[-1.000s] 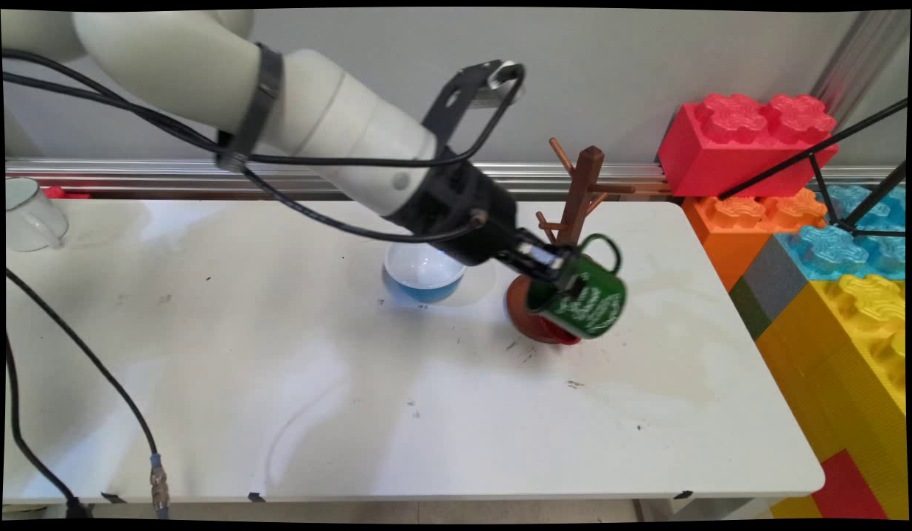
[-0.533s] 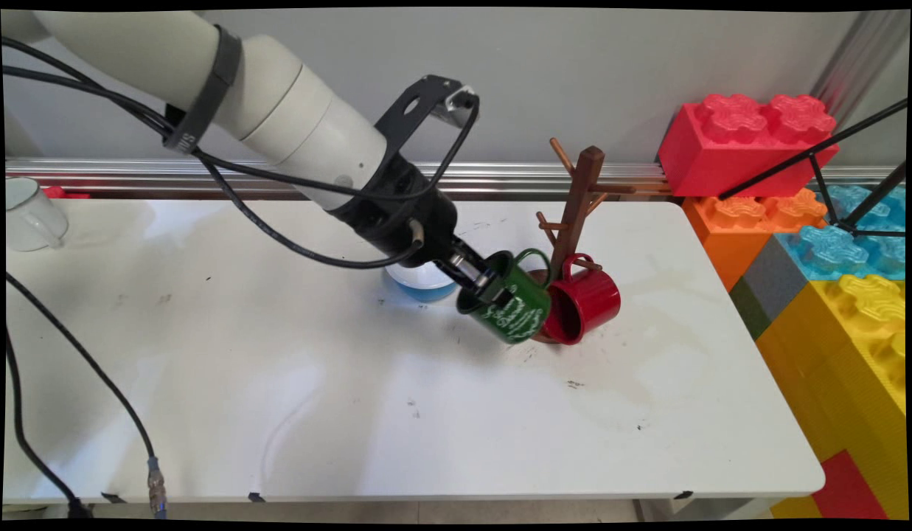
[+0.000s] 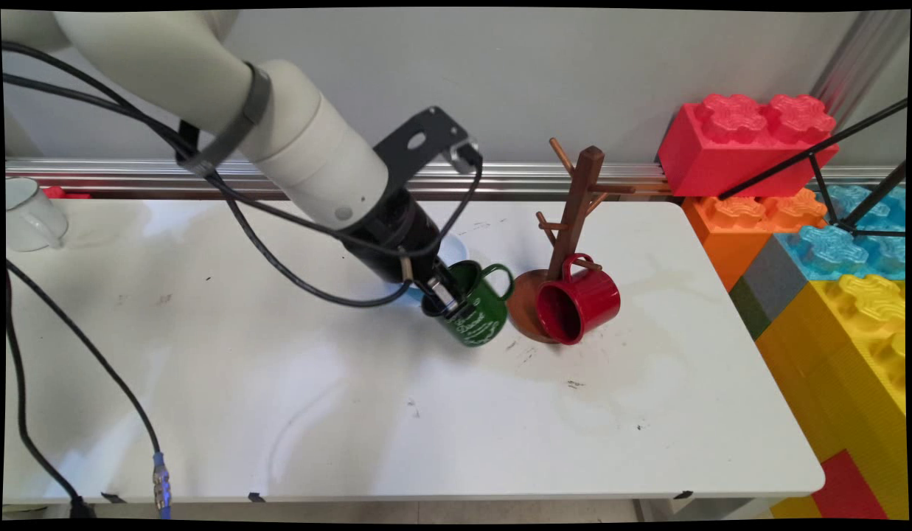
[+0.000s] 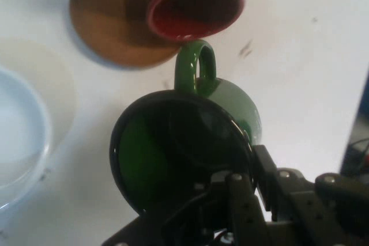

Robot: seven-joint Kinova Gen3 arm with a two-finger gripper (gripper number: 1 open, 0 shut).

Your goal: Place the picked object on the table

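Note:
My gripper (image 3: 447, 301) is shut on the rim of a green mug (image 3: 478, 313) with white lettering, one finger inside it and one outside. The mug is tilted, low over the table, its handle pointing right toward a brown wooden mug tree (image 3: 573, 221). In the hand view the green mug (image 4: 230, 102) fills the middle above my gripper (image 4: 242, 185), handle up. A red mug (image 3: 577, 302) hangs by its handle on a low peg of the tree, its mouth facing the camera; the hand view shows the red mug (image 4: 193, 1) over the tree's round base (image 4: 109, 33).
A blue-and-white bowl (image 3: 452, 247) sits mostly hidden behind my wrist; the hand view shows the bowl (image 4: 20, 136) at the left edge. A white mug (image 3: 28, 214) stands at the table's far left. Big toy bricks (image 3: 795, 192) are stacked beyond the right edge. Cables hang at the front left.
My gripper has carried the green mug left and down, away from the mug tree and closer to the table. The red mug, mostly hidden at first, shows on its peg.

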